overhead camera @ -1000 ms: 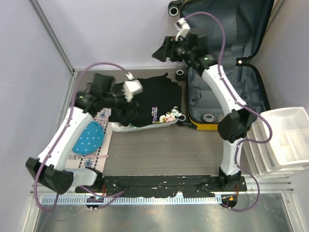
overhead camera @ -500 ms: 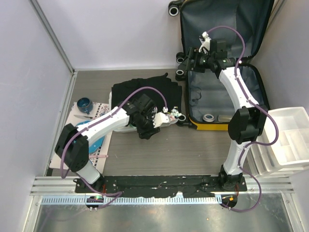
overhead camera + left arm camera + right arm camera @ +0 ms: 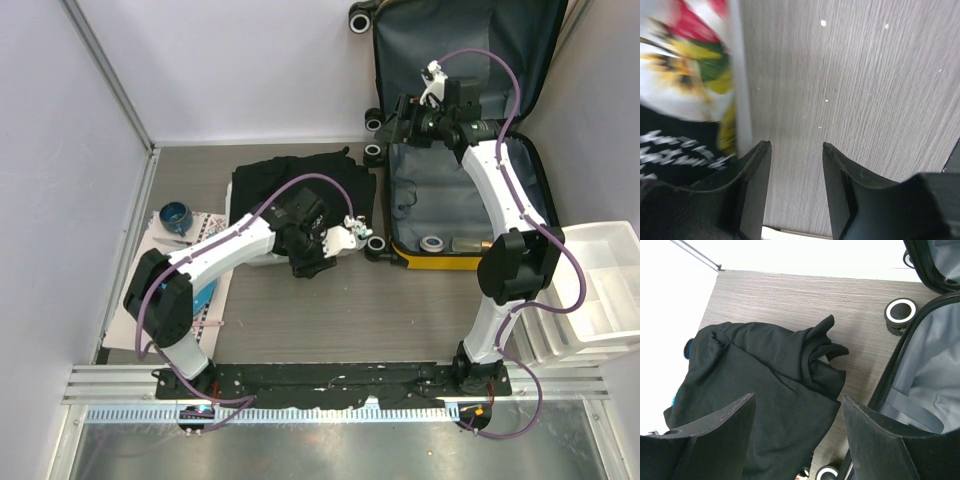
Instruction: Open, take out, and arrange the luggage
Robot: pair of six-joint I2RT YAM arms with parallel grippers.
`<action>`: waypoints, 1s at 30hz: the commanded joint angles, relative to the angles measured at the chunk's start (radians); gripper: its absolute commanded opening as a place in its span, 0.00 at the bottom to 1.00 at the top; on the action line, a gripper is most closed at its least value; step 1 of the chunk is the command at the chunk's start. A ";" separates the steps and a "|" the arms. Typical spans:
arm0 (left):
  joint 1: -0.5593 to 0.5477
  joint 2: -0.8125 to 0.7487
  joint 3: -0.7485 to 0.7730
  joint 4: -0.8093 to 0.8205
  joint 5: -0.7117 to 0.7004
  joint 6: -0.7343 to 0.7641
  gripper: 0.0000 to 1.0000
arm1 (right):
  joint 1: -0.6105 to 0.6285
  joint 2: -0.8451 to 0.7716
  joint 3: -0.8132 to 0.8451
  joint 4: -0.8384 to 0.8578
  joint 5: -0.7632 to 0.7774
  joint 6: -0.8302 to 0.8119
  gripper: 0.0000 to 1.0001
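Observation:
The luggage [image 3: 460,200] lies open at the back right, its lid leaning on the wall and its grey lining showing, with a yellow shell edge [image 3: 430,263] in front. Black clothes [image 3: 300,185] [image 3: 755,390] are piled on the table to its left. One has a colourful print [image 3: 350,235] [image 3: 685,65]. My left gripper [image 3: 320,262] [image 3: 793,146] is low at the pile's front edge beside the print, open, with only bare table between its fingers. My right gripper [image 3: 395,118] [image 3: 797,400] hangs open above the luggage's left rim, over the black clothes.
A tape roll [image 3: 433,243] and a small item [image 3: 465,243] lie in the luggage's base. White drawer bins [image 3: 600,290] stand at the right. A blue cup [image 3: 176,214] and a blue dotted cloth [image 3: 205,295] lie on a patterned mat at the left. Luggage wheels [image 3: 901,312] are near the right gripper.
My left arm swung down from the left to the front edge of the printed garment, and its jaws narrowed. My right gripper moved right, back over the luggage's rim.

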 commanded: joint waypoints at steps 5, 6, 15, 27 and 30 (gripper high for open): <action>0.007 -0.126 0.092 -0.021 -0.082 0.068 0.53 | -0.009 -0.059 -0.002 0.020 -0.014 -0.010 0.75; 0.009 -0.116 0.074 -0.020 -0.084 0.080 0.52 | -0.011 -0.057 -0.004 0.020 -0.015 -0.005 0.75; 0.015 0.032 -0.003 0.132 -0.130 0.132 0.51 | -0.011 -0.054 -0.007 0.029 -0.017 0.012 0.75; 0.190 0.124 0.197 0.125 0.023 0.380 0.00 | -0.018 -0.054 -0.017 0.026 -0.007 0.012 0.75; 0.245 0.225 0.363 0.069 0.030 0.428 0.00 | -0.017 -0.048 -0.017 0.026 -0.011 0.017 0.74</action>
